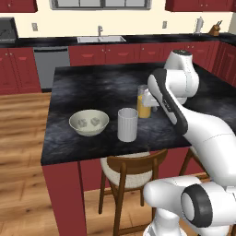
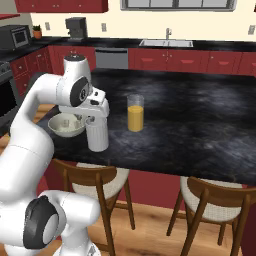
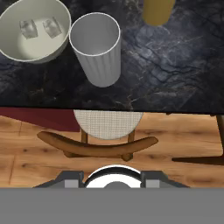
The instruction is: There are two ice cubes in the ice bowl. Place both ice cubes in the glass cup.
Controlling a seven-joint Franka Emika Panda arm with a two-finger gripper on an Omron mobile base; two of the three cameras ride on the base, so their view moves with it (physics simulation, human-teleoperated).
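Observation:
The ice bowl sits near the front left of the dark island counter, with two ice cubes lying side by side in it. From the hand view the ice bowl is at top left, and both ice cubes show. The glass cup stands upright and empty just right of the bowl; it also shows as the glass cup. My gripper hangs open and empty, high above the counter's front edge, on the near side of the cup.
A clear glass of orange juice stands behind and right of the cup. Wooden stools are tucked under the counter's front edge. The sink and red cabinets line the far wall.

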